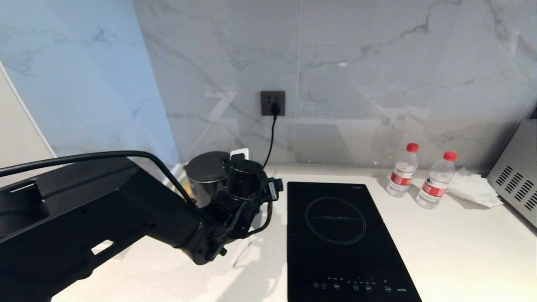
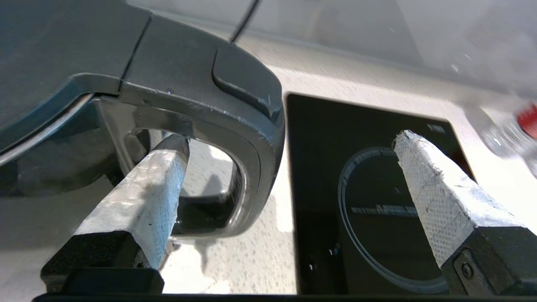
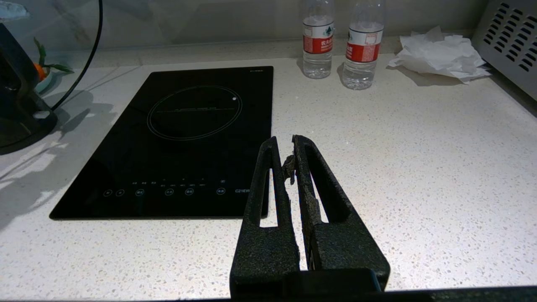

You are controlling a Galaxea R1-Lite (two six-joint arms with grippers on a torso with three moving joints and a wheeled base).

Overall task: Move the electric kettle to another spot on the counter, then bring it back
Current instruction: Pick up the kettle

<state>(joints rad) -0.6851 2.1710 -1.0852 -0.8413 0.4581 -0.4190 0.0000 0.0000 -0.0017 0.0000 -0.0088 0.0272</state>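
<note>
Reaching in from the lower left of the head view, the left arm carries its left end effector (image 2: 289, 167) up against the electric kettle (image 1: 206, 178), which stands left of centre on the off-white worktop (image 1: 461, 247), close to the marble wall and just left of the black hob (image 1: 342, 239). Seen from the left wrist, the end effector is spread wide and released: one pale padded finger (image 2: 147, 193) pokes into the opening of the kettle's loop handle (image 2: 247, 138), while the other finger (image 2: 436, 197) hangs well apart from it over the hob's ring, so the handle's outer bar lies between the two without being clamped. A black cord runs from the wall socket (image 1: 272, 103), upper centre of the head view, down behind the kettle. At the right of that view two water bottles (image 1: 419, 176) with red caps stand near the wall, a crumpled white tissue (image 1: 474, 188) beside them and a perforated metal appliance (image 1: 518, 180) at the right edge. The right end effector (image 3: 291, 147) shows only in its own wrist view, clenched with its dark fingers pressed together and holding nothing, poised above the speckled worktop just beside the hob's front corner.
</note>
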